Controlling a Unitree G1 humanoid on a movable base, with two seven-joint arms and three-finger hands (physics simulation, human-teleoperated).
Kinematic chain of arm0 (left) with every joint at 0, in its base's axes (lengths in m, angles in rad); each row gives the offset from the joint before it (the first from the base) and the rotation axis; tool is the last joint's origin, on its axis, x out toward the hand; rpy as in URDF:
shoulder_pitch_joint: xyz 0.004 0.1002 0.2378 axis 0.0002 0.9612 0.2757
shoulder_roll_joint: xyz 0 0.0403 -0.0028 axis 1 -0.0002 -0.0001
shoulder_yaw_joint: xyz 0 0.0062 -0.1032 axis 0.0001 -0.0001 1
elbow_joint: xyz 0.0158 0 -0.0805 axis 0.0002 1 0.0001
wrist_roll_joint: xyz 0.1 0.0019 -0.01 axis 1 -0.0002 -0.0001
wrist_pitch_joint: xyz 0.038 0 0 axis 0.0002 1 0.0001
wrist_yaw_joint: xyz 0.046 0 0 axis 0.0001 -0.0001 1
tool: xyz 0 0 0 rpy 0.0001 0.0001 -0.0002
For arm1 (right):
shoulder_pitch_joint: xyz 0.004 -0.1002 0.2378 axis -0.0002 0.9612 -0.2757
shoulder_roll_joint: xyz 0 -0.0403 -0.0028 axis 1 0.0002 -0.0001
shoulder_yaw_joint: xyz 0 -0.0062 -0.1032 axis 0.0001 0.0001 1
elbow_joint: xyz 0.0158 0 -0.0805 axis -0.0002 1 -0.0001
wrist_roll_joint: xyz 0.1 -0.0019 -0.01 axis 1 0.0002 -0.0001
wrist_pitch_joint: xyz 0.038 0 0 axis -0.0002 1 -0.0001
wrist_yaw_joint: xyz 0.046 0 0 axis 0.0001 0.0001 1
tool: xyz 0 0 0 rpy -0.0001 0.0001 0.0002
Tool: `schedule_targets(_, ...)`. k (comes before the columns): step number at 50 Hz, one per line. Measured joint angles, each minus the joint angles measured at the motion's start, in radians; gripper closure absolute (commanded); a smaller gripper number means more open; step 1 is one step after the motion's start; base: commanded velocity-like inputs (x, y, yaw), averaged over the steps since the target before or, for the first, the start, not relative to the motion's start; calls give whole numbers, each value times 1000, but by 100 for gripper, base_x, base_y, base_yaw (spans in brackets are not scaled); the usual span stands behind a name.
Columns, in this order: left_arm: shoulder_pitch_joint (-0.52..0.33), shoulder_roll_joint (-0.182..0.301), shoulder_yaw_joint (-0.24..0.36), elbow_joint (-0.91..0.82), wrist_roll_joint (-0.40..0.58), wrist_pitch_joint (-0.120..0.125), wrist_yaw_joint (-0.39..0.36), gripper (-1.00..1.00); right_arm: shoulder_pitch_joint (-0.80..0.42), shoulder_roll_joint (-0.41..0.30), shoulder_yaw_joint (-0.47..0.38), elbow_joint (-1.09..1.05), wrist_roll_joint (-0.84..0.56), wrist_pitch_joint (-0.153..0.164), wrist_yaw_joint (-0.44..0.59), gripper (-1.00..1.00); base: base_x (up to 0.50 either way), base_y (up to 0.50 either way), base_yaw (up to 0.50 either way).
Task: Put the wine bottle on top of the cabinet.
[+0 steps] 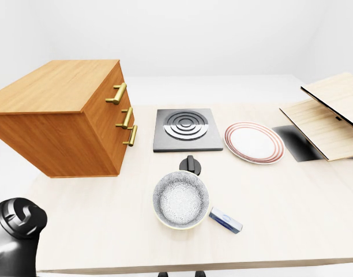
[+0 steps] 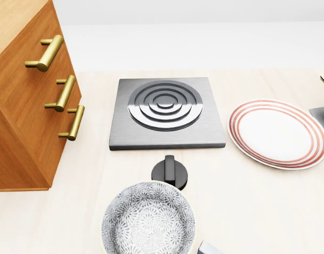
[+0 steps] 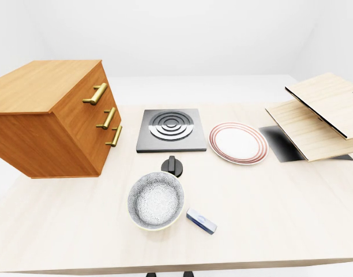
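No wine bottle shows in any view. The wooden cabinet (image 1: 55, 86) with three brass handles (image 1: 125, 118) stands at the left of the pale table (image 1: 280, 202); its flat top is bare. A glossy black part of my left arm or hand (image 1: 15, 231) comes in at the bottom left corner of the left-eye view, below the cabinet and off the table's edge. Its fingers cannot be made out. My right hand is out of view.
A grey stove plate (image 1: 187, 128) with a black knob (image 1: 190, 164) lies mid-table. A red-rimmed white plate (image 1: 254, 142) lies to its right, a patterned bowl (image 1: 180, 199) and a small blue box (image 1: 225, 220) below it. Tilted wooden boards (image 1: 332, 115) stand at the right.
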Motion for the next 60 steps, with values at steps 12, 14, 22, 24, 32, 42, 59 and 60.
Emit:
schedule_targets(12, 177, 92, -139, 190, -415, 0, 127, 93, 4, -5, 0, 0, 0, 0, -10, -100, 0, 0, 0)
schedule_targets(14, 189, 91, -155, 218, -438, 0, 126, 94, 4, -5, 0, 0, 0, 0, -13, -100, 0, 0, 0)
schedule_targets(22, 217, 66, -205, 307, -461, 0, 100, 93, 3, -5, 0, 0, 0, 0, -26, -100, 0, 0, 0)
schedule_targets(24, 222, 58, -212, 323, -451, 0, 92, 94, 4, -4, 0, 0, 0, 0, -28, -100, 0, 0, 0)
schedule_targets(32, 236, 28, -230, 371, -410, 0, 61, 93, 11, 2, 0, 0, 0, 0, -25, -100, 0, 0, 0)
schedule_targets(42, 225, -15, -265, 448, -293, 0, 18, 93, 26, 10, 0, 0, 0, 0, -14, -100, 0, 0, 0)
schedule_targets(59, 200, -92, -302, 601, -124, 0, -60, 92, 58, 29, 0, 0, 0, 0, 38, -100, 0, 0, 0)
schedule_targets(60, 198, -95, -304, 610, -116, 0, -64, 92, 60, 30, 0, 0, 0, 0, 42, -100, 0, 0, 0)
